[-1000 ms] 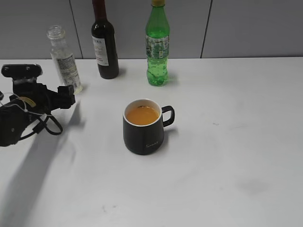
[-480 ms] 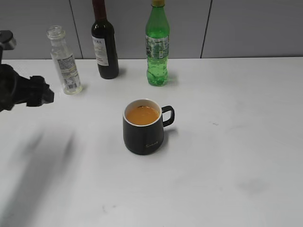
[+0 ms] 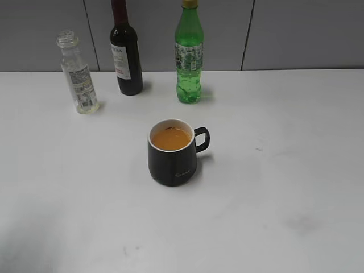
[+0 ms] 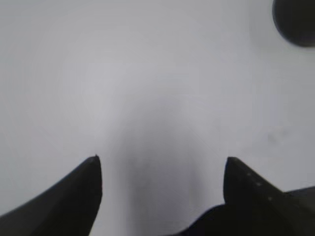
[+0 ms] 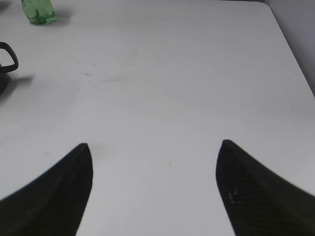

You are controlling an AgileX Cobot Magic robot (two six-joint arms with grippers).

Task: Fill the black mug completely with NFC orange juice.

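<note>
The black mug (image 3: 173, 153) stands mid-table, handle to the right, holding orange juice (image 3: 170, 138) close under its white rim. The small clear juice bottle (image 3: 78, 74) stands upright and uncapped at the back left and looks empty. Neither arm shows in the exterior view. In the left wrist view my left gripper (image 4: 161, 164) is open and empty over bare table; a dark round shape, probably the mug (image 4: 295, 20), is at the top right. In the right wrist view my right gripper (image 5: 153, 147) is open and empty; the mug's handle (image 5: 9, 55) shows at the left edge.
A dark wine bottle (image 3: 125, 51) and a green soda bottle (image 3: 189, 56) stand at the back against the grey wall. The green bottle's base also shows in the right wrist view (image 5: 37, 12). The white table's (image 3: 284, 170) right edge shows in the right wrist view (image 5: 290, 44).
My left arm, beside the clear bottle a second ago, has drawn back to the left and out of the exterior view. The mug and the bottles have not moved.
</note>
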